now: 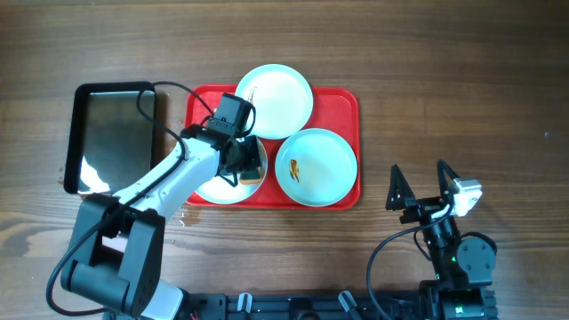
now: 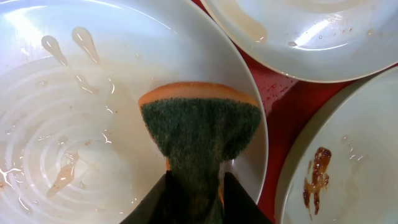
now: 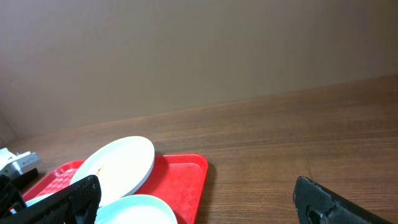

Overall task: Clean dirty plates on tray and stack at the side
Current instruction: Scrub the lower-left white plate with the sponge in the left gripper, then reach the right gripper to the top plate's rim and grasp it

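Three plates lie on the red tray (image 1: 345, 105). The back plate (image 1: 276, 100) and the right plate (image 1: 316, 166), which bears a brown-orange smear, lie uncovered. My left gripper (image 1: 247, 163) is shut on a green and orange sponge (image 2: 199, 127) and presses it onto the wet left plate (image 2: 74, 124), near its right rim. The left plate (image 1: 213, 188) is partly hidden by the arm in the overhead view. My right gripper (image 1: 425, 182) is open and empty, off the tray to the right over the bare table.
A black metal pan (image 1: 111, 133) with a shiny base stands left of the tray. In the right wrist view, the tray (image 3: 186, 180) and the back plate (image 3: 118, 163) lie ahead to the left, with a wall behind.
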You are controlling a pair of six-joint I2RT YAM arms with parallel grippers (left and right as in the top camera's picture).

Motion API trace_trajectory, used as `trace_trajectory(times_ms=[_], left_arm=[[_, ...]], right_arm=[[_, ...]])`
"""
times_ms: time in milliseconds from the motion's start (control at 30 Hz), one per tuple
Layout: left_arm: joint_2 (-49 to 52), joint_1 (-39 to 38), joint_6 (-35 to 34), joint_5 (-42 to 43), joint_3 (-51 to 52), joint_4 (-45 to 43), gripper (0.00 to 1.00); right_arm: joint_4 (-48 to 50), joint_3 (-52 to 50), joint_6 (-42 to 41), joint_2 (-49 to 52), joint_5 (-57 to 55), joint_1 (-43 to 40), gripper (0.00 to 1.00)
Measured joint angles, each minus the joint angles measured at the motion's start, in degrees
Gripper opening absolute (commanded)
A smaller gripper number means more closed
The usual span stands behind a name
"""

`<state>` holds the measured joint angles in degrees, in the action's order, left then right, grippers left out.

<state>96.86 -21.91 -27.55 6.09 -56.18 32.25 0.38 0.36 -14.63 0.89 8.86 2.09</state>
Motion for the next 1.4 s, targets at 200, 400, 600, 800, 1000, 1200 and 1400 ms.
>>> trace_trajectory(times_ms=[200, 400, 600, 800, 1000, 1200, 1400], left_arm=[[3.10, 0.00, 0.02, -0.02, 0.00, -0.17, 0.04], [2.67, 0.66, 0.22, 0.00, -0.42, 3.28, 0.04], [-0.66, 1.62, 0.22, 1.25, -0.87, 4.20, 0.04], [3.34, 1.62, 0.20, -3.28, 0.24, -0.31, 0.04], [3.32, 1.73, 0.22, -6.27, 0.22, 0.28, 0.04], [-3.02, 1.84, 0.20, -2.91, 0.20, 1.22, 0.04], [-19.08, 4.83, 0.11, -4.50, -0.94, 9.77, 0.04]], right_arm=[[0.00, 0.00, 0.00, 0.02, 0.02, 0.00, 1.00], [0.00, 0.00, 0.00, 0.02, 0.02, 0.00, 1.00], [0.00, 0.00, 0.02, 0.02, 0.02, 0.00, 1.00], [0.00, 0.00, 0.00, 0.02, 0.02, 0.00, 1.00], [0.00, 0.00, 0.00, 0.02, 0.02, 0.00, 1.00], [0.00, 0.00, 0.00, 0.02, 0.00, 0.00, 1.00], [10.60, 0.09, -27.28, 0.07, 12.46, -0.15, 1.00]])
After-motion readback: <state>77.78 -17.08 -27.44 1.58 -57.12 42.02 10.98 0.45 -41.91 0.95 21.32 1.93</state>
